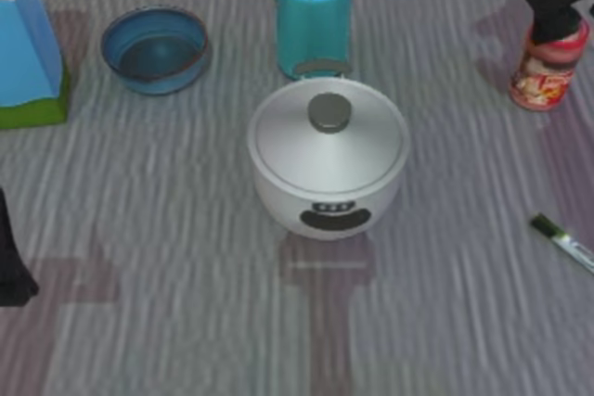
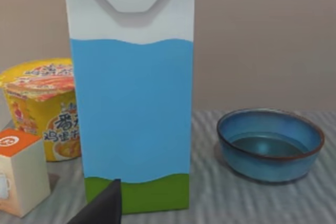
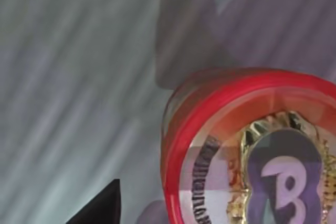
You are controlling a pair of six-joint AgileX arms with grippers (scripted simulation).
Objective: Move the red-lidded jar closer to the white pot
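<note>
The red-lidded jar (image 1: 543,71) stands at the table's far right, well to the right of the white pot (image 1: 327,157), which sits in the middle with its grey knob (image 1: 329,112) on top. My right gripper (image 1: 557,5) hangs open just over the jar's top and hides the lid in the top view. Seen from the right wrist, the red lid (image 3: 247,145) fills the near field. One dark fingertip (image 3: 105,205) shows beside the rim, with a gap between them. My left gripper (image 1: 11,266) is parked open at the left edge.
A teal-and-blue bottle (image 1: 314,20) stands right behind the pot. A blue bowl (image 1: 155,48) and a blue-and-white carton (image 1: 23,44) are at the back left. A marker (image 1: 561,240) lies at the front right. A noodle cup (image 2: 42,103) and a small box (image 2: 18,171) stand left of the carton.
</note>
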